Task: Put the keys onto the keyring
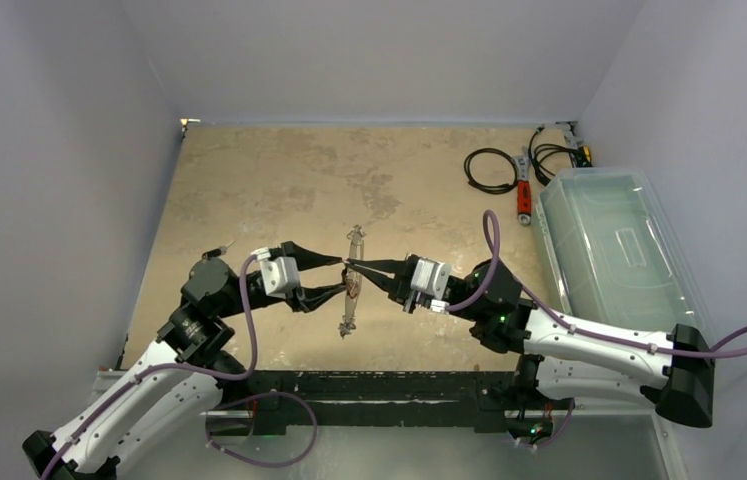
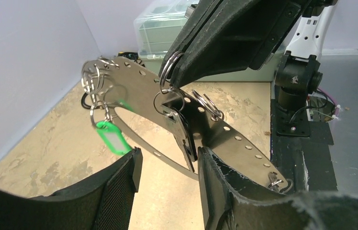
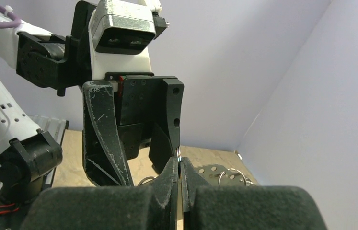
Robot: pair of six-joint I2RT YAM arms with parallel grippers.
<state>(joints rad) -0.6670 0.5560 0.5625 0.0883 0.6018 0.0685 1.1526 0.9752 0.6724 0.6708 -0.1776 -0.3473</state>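
Note:
The keyring point(image 1: 352, 285) hangs on edge at mid-table between both grippers. In the left wrist view its flat holed crescent point(image 2: 234, 132) runs across, strung with split rings. A green-tagged key point(image 2: 112, 139) hangs at its left, and a dark key point(image 2: 185, 136) hangs at the middle. My right gripper point(image 1: 352, 266) is shut on a split ring point(image 2: 169, 67), whose edge shows between its pads point(image 3: 179, 155). My left gripper point(image 2: 169, 153) is open, its jaws either side of the dark key. Its right finger point(image 2: 225, 191) is beside the dark key. In the top view it point(image 1: 342, 277) faces the right gripper.
A clear lidded plastic bin point(image 1: 619, 240) stands along the right wall. A black coiled cable point(image 1: 489, 170) and a red-handled tool point(image 1: 523, 195) lie at the back right. Pale walls close in both sides. The right arm's base point(image 2: 294, 81) is near.

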